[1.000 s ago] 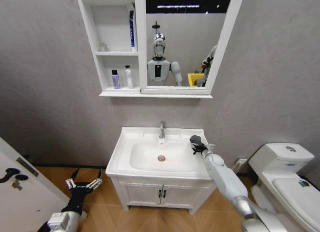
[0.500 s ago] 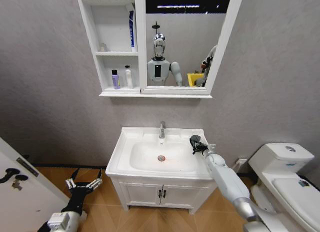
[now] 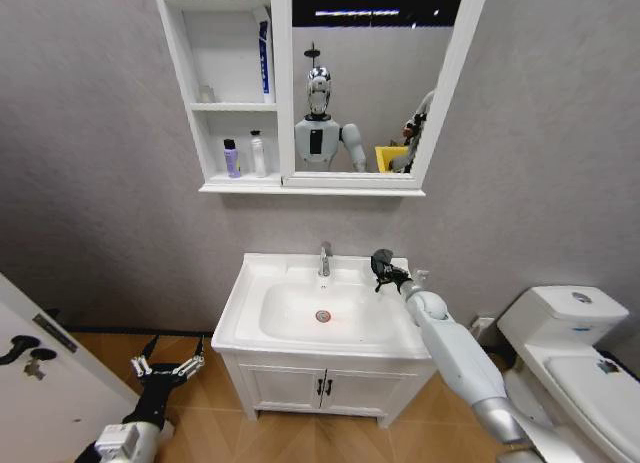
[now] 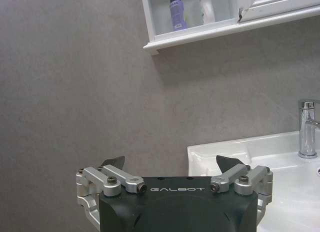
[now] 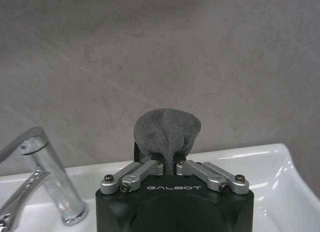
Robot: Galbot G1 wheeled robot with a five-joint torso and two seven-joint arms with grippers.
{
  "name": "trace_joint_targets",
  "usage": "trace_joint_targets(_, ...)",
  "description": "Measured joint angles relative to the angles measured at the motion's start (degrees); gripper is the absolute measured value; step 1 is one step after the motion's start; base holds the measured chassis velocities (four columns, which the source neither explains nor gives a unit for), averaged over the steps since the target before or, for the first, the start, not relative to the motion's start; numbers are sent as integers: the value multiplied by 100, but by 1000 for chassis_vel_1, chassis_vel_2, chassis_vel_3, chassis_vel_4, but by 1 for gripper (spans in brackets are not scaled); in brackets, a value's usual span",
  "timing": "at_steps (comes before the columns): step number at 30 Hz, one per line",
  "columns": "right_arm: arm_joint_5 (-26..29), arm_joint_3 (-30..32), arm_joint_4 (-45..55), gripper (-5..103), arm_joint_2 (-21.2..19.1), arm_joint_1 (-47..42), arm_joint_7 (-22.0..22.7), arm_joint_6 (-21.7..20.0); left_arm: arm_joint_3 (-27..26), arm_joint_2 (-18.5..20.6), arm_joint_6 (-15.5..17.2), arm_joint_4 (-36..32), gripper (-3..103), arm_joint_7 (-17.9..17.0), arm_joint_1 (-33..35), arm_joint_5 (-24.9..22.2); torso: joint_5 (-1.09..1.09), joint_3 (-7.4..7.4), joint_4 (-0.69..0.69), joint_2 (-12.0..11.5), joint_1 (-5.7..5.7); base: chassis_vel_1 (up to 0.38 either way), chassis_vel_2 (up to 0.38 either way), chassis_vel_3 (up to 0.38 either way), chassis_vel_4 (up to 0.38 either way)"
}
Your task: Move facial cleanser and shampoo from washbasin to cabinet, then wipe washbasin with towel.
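The dark grey towel (image 3: 380,262) is bunched in my right gripper (image 3: 385,271), which is shut on it at the back right of the white washbasin (image 3: 238,318), just right of the chrome faucet (image 3: 324,259). In the right wrist view the towel (image 5: 167,129) sticks up from between the closed fingers of the right gripper (image 5: 167,153), near the washbasin's back rim (image 5: 240,157). The cabinet (image 3: 283,93) holds a purple bottle (image 3: 231,158), a white bottle (image 3: 258,153) and a blue-and-white tube (image 3: 263,58); I cannot tell which is the facial cleanser or the shampoo. My left gripper (image 3: 165,366) hangs open low at the left.
A white toilet (image 3: 570,333) stands to the right of the vanity (image 3: 320,388). A white door with a black handle (image 3: 25,348) is at the lower left. The left wrist view shows the left gripper (image 4: 170,162) open, facing the wall, the washbasin's corner (image 4: 220,152) and the faucet (image 4: 307,129).
My right gripper has closed on the towel and lifted it from the washbasin's right rim. The left arm has not moved.
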Motion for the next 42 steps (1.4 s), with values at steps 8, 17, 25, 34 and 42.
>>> trace_joint_targets(8, 774, -659, 337, 6, -229, -288, 727, -689, 0, 0, 0, 0, 100, 0, 0, 0, 4, 0, 1, 0, 0, 0, 0, 0, 0)
trace_joint_targets(17, 344, -1057, -781, 6, -190, -18, 51, -896, 0, 0, 0, 0, 100, 1, 0, 0, 2, 1, 0, 0, 1, 0, 0, 0, 0)
trace_joint_targets(25, 20, -1370, -1675, 6, 423, 197, 34, -923, 0, 0, 0, 0, 100, 0, 0, 0, 2, 1, 0, 0, 0, 0, 0, 0, 0)
trace_joint_targets(34, -7, -1498, -2930, 6, 1287, 751, -156, -722, 0, 0, -1, 0, 100, 1, 0, 0, 0, 0, 0, 0, 0, 0, 0, 0, 0)
trace_joint_targets(42, 153, -1765, -3402, 6, 1701, 1081, -280, -687, 0, 0, -1, 0, 100, 0, 0, 0, 2, 2, 0, -1, 0, 0, 0, 0, 0)
